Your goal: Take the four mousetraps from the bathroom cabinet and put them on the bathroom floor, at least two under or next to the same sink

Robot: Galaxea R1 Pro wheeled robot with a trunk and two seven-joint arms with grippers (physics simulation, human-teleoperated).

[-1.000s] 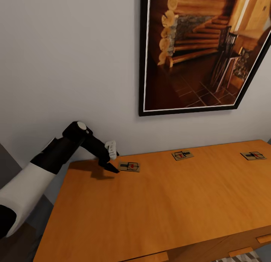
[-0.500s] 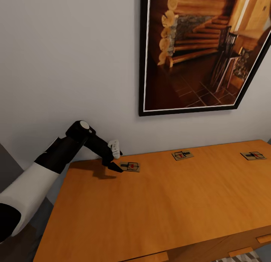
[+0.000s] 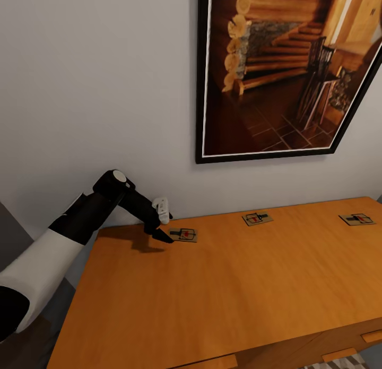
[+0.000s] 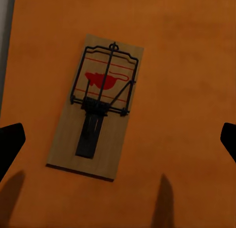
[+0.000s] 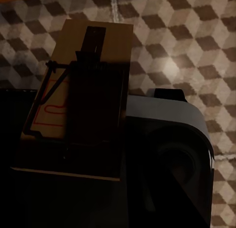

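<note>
I see three mousetraps on the cabinet [image 3: 223,289] top near the wall; the nearest mousetrap [image 3: 183,234] lies between my left gripper's [image 3: 165,238] parted jaws, untouched. My right gripper [image 5: 93,139] clamps a fourth mousetrap [image 5: 83,66] above the bathroom floor [image 5: 187,36].

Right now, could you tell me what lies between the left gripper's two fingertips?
In the left wrist view, the open left gripper frames one mousetrap lying flat on the cabinet top, nearer one fingertip; otherwise the wood is bare.
</note>
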